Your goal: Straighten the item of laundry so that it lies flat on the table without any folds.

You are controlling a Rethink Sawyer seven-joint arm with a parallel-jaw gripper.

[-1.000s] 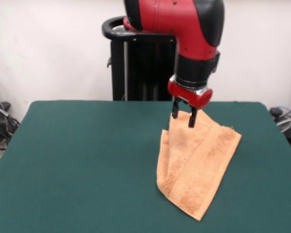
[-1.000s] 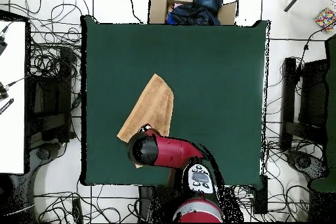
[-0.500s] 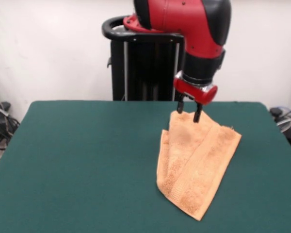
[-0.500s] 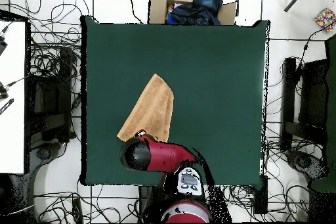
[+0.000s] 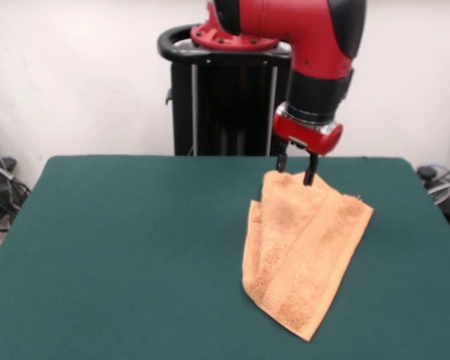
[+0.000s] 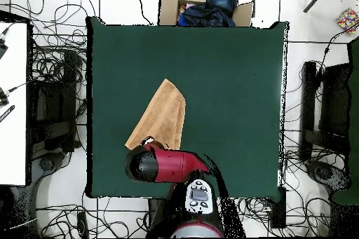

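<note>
The item of laundry (image 5: 304, 247), a light orange towel, lies at a slant on the right half of the green table (image 5: 135, 247). It is folded over itself, with a doubled flap along its left side. My gripper (image 5: 295, 169) hangs just above the towel's far corner, open, its dark fingers (image 5: 309, 174) holding nothing. In the overhead view the towel (image 6: 160, 117) runs diagonally near the table's (image 6: 231, 82) lower left, and the red arm (image 6: 165, 165) hides the gripper and the towel's nearest end.
A black pedestal frame (image 5: 217, 97) stands behind the table's far edge. A cardboard box of dark clothes (image 6: 203, 5) sits past the table's top edge in the overhead view. Cables cover the floor on all sides.
The gripper has barely moved and still hovers over the towel's far corner. The towel has kept its shape and place.
</note>
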